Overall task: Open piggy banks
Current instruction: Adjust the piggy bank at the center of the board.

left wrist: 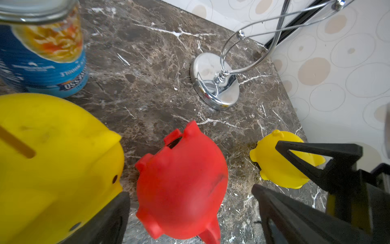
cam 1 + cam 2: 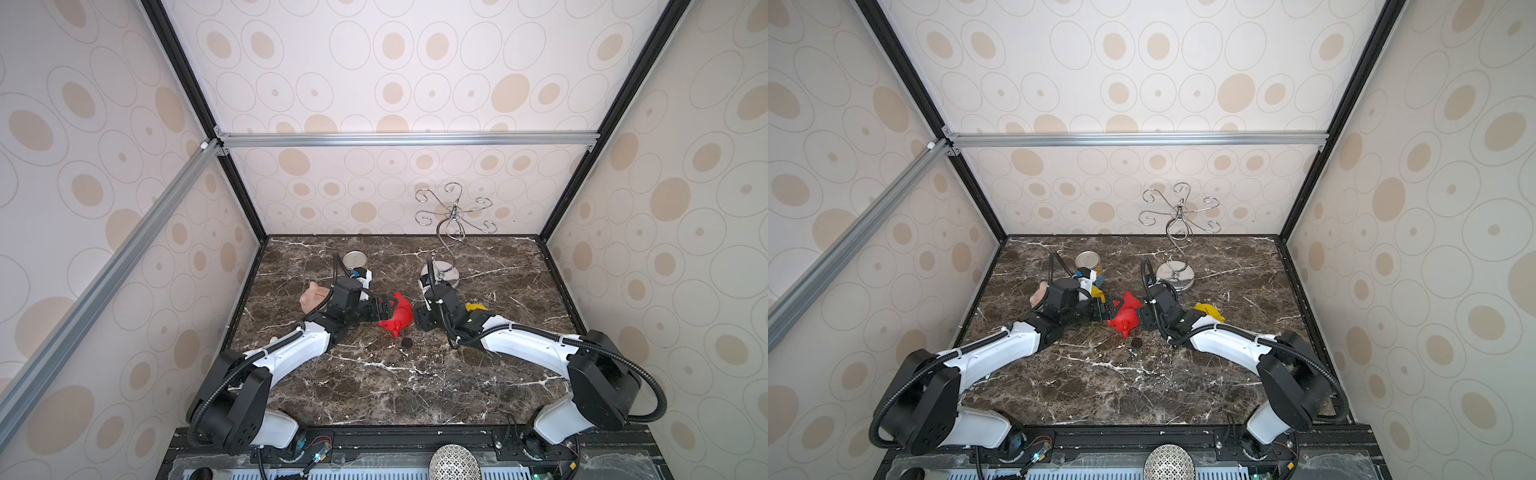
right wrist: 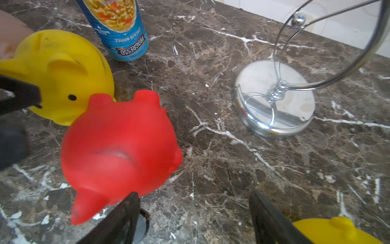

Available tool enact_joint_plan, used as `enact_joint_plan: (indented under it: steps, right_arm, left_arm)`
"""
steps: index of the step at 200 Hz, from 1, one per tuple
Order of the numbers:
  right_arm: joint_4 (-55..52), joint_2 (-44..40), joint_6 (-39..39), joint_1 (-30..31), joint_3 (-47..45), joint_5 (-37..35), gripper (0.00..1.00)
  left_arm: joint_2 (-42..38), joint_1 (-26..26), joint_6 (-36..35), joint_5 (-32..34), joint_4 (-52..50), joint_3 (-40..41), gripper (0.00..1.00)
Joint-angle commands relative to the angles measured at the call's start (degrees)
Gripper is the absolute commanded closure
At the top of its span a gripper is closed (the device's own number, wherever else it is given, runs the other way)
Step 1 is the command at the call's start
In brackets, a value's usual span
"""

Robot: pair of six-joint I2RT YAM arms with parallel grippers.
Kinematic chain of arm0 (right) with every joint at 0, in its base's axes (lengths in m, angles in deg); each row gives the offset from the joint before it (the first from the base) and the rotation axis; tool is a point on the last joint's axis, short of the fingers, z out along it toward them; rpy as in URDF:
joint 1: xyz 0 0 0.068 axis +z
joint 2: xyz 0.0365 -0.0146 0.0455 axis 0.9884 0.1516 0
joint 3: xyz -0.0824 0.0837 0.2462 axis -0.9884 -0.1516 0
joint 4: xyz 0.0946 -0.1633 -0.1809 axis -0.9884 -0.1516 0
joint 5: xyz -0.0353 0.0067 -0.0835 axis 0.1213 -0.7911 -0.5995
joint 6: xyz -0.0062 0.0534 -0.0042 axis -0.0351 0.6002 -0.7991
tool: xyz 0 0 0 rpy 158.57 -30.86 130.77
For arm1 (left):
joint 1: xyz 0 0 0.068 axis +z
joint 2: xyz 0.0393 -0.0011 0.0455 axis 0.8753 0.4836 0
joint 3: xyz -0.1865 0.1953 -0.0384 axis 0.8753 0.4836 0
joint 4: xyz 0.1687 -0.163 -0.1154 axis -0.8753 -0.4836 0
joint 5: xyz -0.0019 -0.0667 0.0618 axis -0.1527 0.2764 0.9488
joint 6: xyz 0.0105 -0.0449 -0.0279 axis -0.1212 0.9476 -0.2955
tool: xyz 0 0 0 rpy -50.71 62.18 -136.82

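- We see the left claw (image 1: pixel 190 193) open astride the glossy red plastic pig bank (image 1: pixel 181 169) on the brown marble worktop (image 1: pixel 147 101).
- We see the right claw (image 3: pixel 194 195) open just beside it.

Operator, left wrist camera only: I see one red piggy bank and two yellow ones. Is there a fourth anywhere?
Observer: Yes. A pale pink piggy bank lies on the outer side of the left arm, partly hidden by it in both top views.
Operator: Is any plug out already?
Observer: One black plug lies loose on the marble table, close to the red piggy bank, on the robot's side of it.
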Motion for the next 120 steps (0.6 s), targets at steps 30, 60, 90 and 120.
enact_joint_plan:
  steps: [30, 60, 90, 120]
  right_arm:
    - [4.83, 4.02, 2.53, -2.05, -1.51, 9.31, 0.23]
    - [7.01, 4.18, 2.95, -4.17, -2.64, 12.69, 0.26]
    - [5.88, 4.62, 2.53, -4.41, -1.93, 14.15, 0.28]
    - [7.58, 2.32, 0.21, -5.91, -4.65, 19.06, 0.31]
  left_arm:
    - [4.77, -2.12, -1.83, 3.11, -1.43, -3.64, 0.12]
    - [6.72, -2.7, -1.83, 3.77, -1.48, -4.42, 0.19]
    - [7.83, -3.03, -2.04, 4.01, -1.54, -4.65, 0.26]
    - [7.79, -3.07, -2.13, 4.83, -1.7, -4.04, 0.28]
